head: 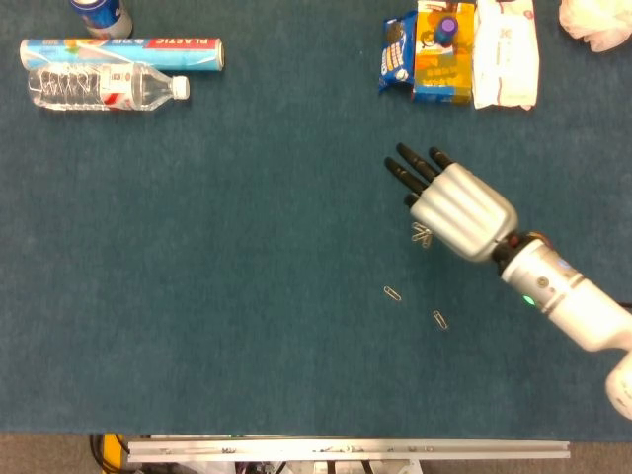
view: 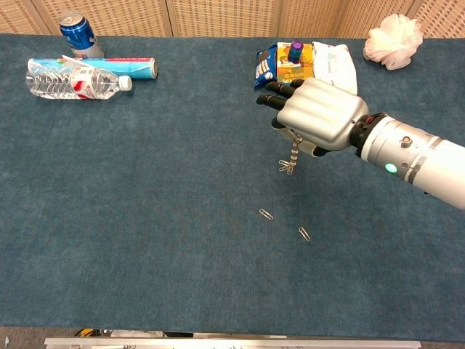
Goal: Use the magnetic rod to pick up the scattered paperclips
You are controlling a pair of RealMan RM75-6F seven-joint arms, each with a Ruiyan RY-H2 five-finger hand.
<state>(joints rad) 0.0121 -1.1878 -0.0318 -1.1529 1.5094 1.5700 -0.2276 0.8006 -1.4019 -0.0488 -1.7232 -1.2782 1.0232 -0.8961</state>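
My right hand (head: 459, 205) (view: 317, 113) hovers palm-down over the blue table, right of centre, and holds the magnetic rod (view: 294, 150) beneath the palm. The rod is mostly hidden under the hand. In the chest view it hangs down with a small bunch of paperclips (view: 287, 167) (head: 422, 235) clinging to its tip, clear of the cloth. Two loose paperclips lie on the table nearer to me: one paperclip (head: 393, 293) (view: 267, 214) to the left and another paperclip (head: 439, 319) (view: 304, 233) to the right. My left hand is in neither view.
A water bottle (head: 104, 87), a blue plastic-wrap box (head: 120, 51) and a can (view: 76, 33) lie at the far left. Snack packets (head: 434, 49) (view: 294, 62) and a white pouch (head: 506, 54) sit at the far right, with a white mesh bath puff beyond.
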